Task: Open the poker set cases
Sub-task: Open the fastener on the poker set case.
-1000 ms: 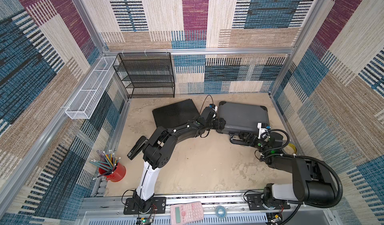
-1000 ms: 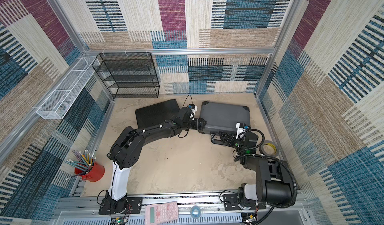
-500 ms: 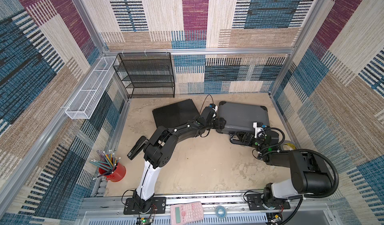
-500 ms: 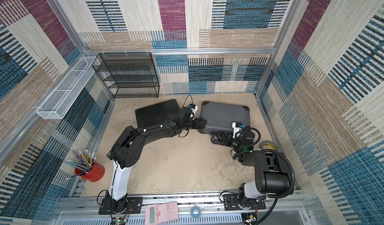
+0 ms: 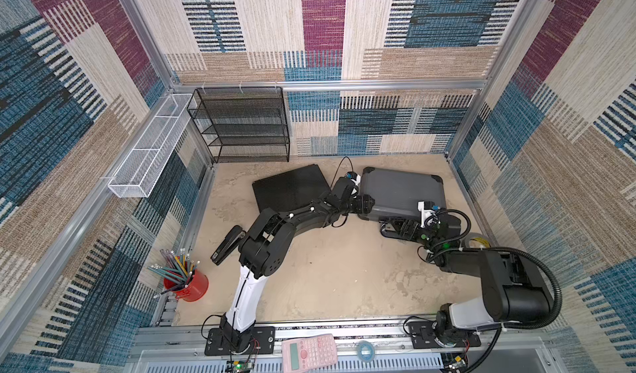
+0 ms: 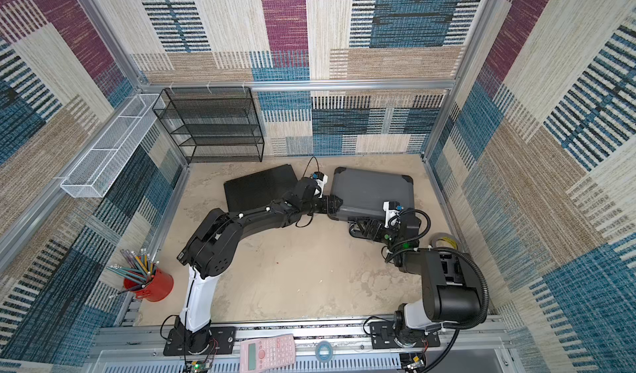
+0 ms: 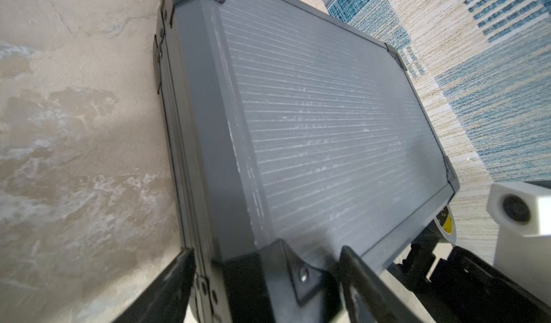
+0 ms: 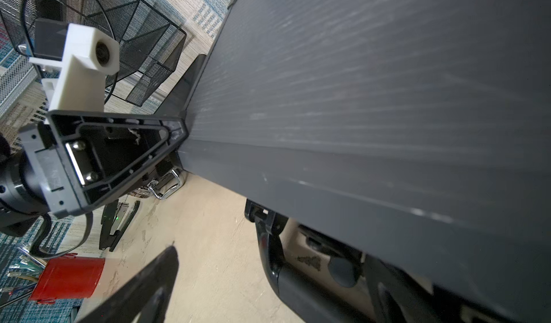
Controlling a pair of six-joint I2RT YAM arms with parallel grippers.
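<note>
Two poker set cases lie flat with lids down at the back of the floor in both top views. The slim black ribbed case [image 5: 292,187] [image 6: 261,185] is on the left. The bulkier grey case [image 5: 402,192] [image 6: 373,189] [image 7: 328,121] [image 8: 372,83] is on the right. My left gripper [image 5: 366,204] [image 6: 335,203] [image 7: 267,250] is open, its jaws straddling the grey case's front-left black corner [image 7: 298,270]. My right gripper [image 5: 395,228] [image 6: 364,228] [image 8: 271,256] is open wide at the grey case's front side, with the thick black handle [image 8: 283,279] between its fingers.
A black stapler [image 5: 229,244] lies left of my left arm. A red cup of pencils [image 5: 187,285] stands front left. A black mesh shelf [image 5: 244,127] and a white wire basket [image 5: 151,147] line the back left. A tape roll [image 5: 476,244] sits by the right wall.
My right gripper has moved in toward the grey case's front side and handle. My left gripper stays at the corner, its jaws a little narrower.
</note>
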